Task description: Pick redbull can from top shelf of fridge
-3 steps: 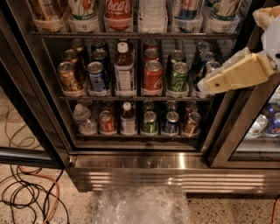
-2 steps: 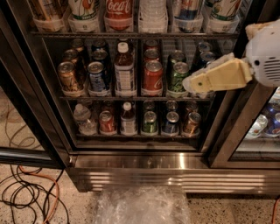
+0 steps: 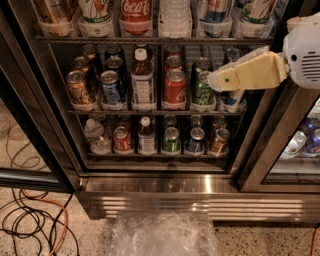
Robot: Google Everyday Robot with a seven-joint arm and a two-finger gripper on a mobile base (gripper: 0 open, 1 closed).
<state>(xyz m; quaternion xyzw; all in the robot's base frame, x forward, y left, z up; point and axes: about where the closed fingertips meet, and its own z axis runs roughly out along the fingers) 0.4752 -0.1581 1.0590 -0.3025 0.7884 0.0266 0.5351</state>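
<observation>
The fridge (image 3: 160, 186) stands open in front of me, with a dark frame and a shiny steel base strip. The top shelf (image 3: 150, 39) runs along the upper edge of the view and carries tall cans in clear trays and a red-labelled cola bottle (image 3: 136, 10). The redbull can (image 3: 216, 10), blue and silver, stands on it right of centre, with its top cut off by the frame. My gripper (image 3: 216, 80) is the cream end of the arm reaching in from the right. It hangs in front of the middle shelf, below the redbull can and apart from it.
The middle shelf holds a red cola can (image 3: 175, 89), a green can (image 3: 203, 90) and a bottle (image 3: 143, 80). The bottom shelf holds short cans and bottles. Cables (image 3: 30, 220) lie on the floor at left. Crumpled clear plastic (image 3: 160, 235) lies in front. A second cooler compartment (image 3: 302, 142) is at right.
The arm has moved slightly left and turned a little, and its cream end is now closer under the top shelf. Nothing in the fridge has moved.
</observation>
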